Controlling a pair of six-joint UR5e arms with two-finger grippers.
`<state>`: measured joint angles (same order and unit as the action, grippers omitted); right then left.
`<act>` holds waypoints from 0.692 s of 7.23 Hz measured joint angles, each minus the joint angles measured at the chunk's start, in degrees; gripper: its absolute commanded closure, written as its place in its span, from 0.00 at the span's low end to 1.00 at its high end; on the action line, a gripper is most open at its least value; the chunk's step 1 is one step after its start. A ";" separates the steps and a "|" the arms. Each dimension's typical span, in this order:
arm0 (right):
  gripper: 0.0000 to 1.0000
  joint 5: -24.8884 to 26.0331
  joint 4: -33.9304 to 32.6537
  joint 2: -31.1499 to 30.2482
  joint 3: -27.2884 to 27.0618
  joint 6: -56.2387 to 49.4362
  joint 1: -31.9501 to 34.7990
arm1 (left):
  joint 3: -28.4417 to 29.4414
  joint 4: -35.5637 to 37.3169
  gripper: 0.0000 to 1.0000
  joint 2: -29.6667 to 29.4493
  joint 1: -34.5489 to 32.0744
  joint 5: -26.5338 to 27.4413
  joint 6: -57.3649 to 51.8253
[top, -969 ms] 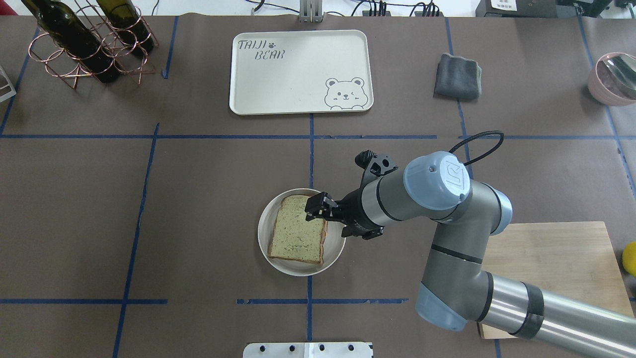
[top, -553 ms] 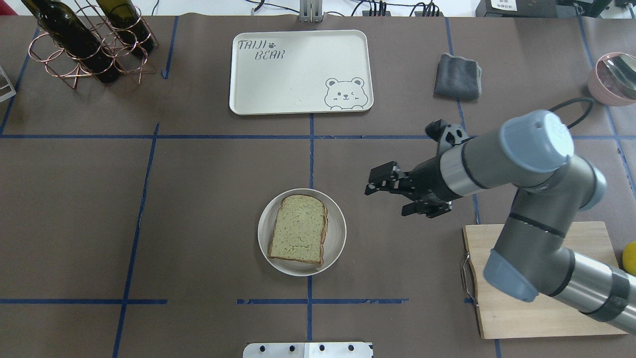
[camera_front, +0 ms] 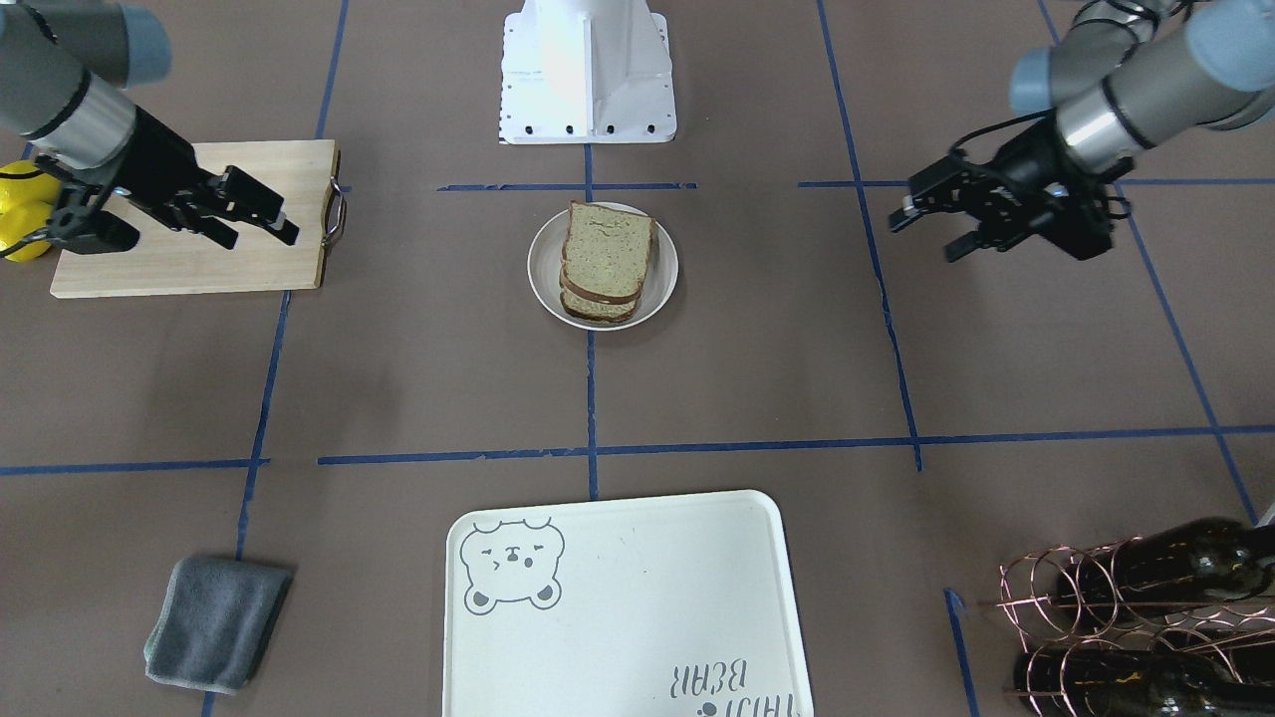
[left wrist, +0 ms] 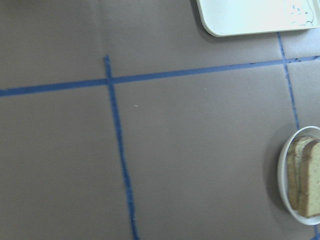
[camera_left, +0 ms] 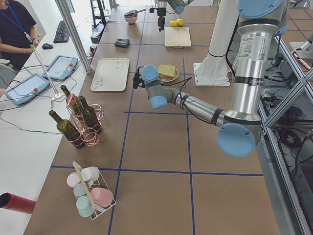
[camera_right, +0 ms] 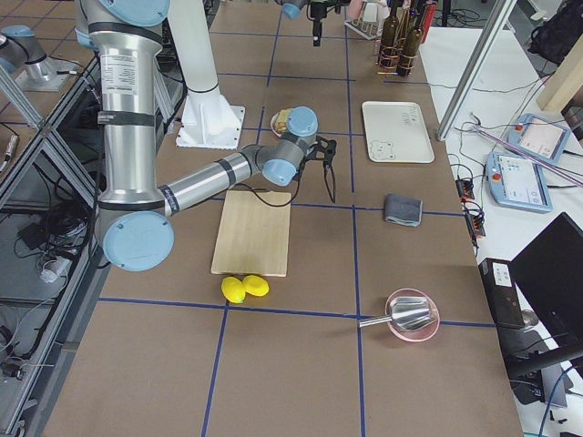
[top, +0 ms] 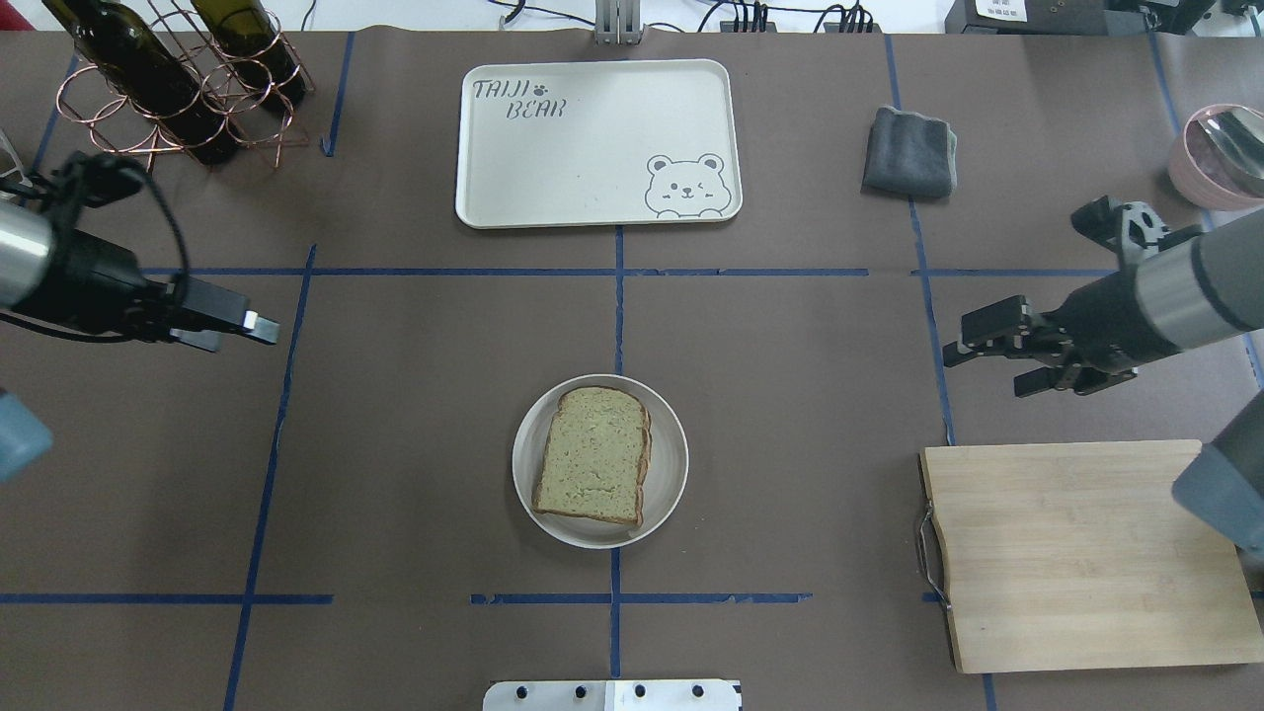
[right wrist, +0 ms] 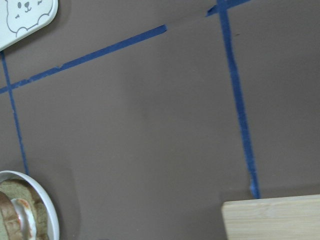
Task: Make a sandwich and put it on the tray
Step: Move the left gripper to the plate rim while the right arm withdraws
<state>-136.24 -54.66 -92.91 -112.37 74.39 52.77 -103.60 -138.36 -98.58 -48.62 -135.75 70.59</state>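
Midway between left fingers (top: 219, 308) and right fingers (top: 992, 324), both released, lies the sandwich (top: 594, 466).

This is a robot lab, a room for trying out robots. Two big grey robot arms (camera_left: 249, 73) stand on a white base (camera_front: 588, 75) bolted to the table (top: 415, 326). The table is covered in brown paper with blue tape lines (top: 619, 296) making squares. A frame of metal poles (camera_left: 73, 34) goes round it, and cables (top: 731, 15) run along the back. Beside it a person (camera_left: 14, 29) sits at a white desk with a keyboard (camera_left: 61, 31) and touch-screen control pads (camera_left: 61, 67).
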 measured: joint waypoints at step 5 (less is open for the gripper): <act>0.00 -3.32 0.30 -5.29 0.14 -9.94 4.58 | 6.90 7.59 0.47 -14.32 21.28 19.00 11.23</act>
<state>-139.56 -54.36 -98.20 -112.22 64.45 57.35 -96.70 -130.77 -112.90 -27.34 -116.74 81.82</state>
